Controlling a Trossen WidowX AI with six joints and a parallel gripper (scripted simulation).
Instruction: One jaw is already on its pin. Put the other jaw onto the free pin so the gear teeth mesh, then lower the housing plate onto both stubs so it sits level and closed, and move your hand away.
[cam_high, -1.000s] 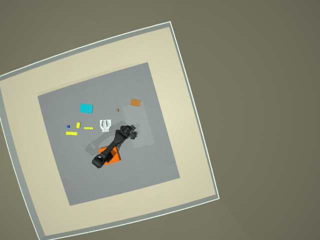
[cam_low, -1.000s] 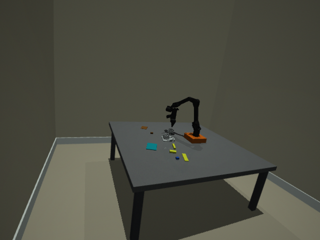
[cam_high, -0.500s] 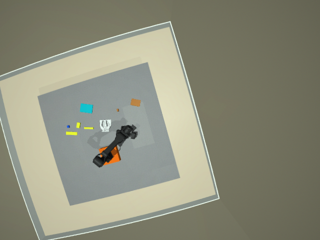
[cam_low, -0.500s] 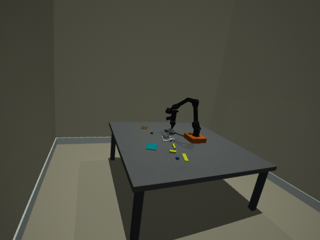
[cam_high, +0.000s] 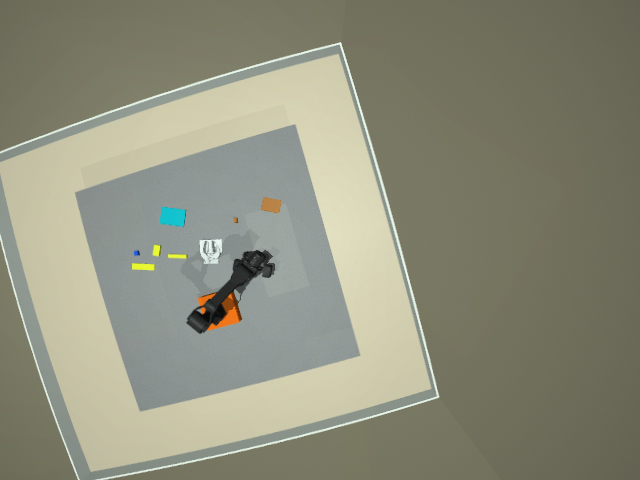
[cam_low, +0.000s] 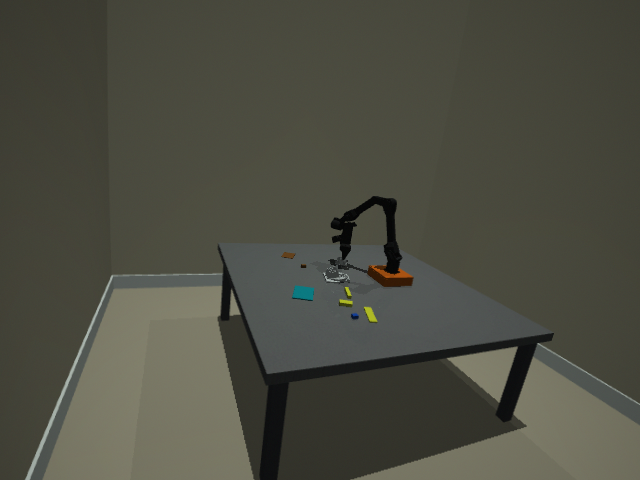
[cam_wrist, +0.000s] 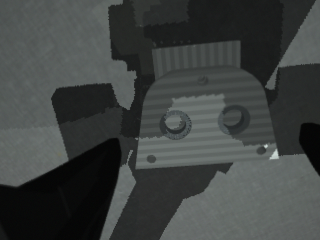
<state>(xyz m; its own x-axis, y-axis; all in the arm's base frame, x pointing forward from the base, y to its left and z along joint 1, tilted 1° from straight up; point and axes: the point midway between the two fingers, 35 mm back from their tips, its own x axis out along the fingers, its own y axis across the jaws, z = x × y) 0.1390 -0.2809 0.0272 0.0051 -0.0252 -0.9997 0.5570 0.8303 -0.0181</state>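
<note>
"Where is the housing plate to be found?"

"In the wrist view, a pale grey, ridged housing plate (cam_low: 339, 262) (cam_wrist: 200, 142) with a rounded end and two round, hollow bosses is seen between the fingertips. From the exterior it is barely made out, below the end effector (cam_high: 257, 259) (cam_low: 345, 256) (cam_wrist: 208, 139); from the top it is hidden by the black jointed arm (cam_high: 227, 291) (cam_low: 390, 227)."

"Is it gripped?"

"No. The fingers are spread wide, with nothing pinched. Both are cut off by the wrist picture's edges, the right-hand one more heavily. The plate is partly darkened by shadow, and its height off the grey desk (cam_high: 155, 361) (cam_low: 413, 320) (cam_wrist: 40, 40) cannot be told."

"And the white, open-framed assembly (cam_high: 210, 250) (cam_low: 336, 278)?"

"It is left uncovered by the plate, and is placed near it on the desk. Jaw shapes can be made out from the top, but the pins and gear teeth are too small to be read, so whether the teeth are meshed cannot be told."

"What else is seen?"

"A flat cyan rectangular slab (cam_high: 172, 217) (cam_low: 303, 293) is laid near the assembly. A thin yellow bar (cam_high: 177, 256) (cam_low: 347, 292) is placed between the assembly and a short yellow block (cam_high: 156, 250) (cam_low: 345, 303)."
</note>
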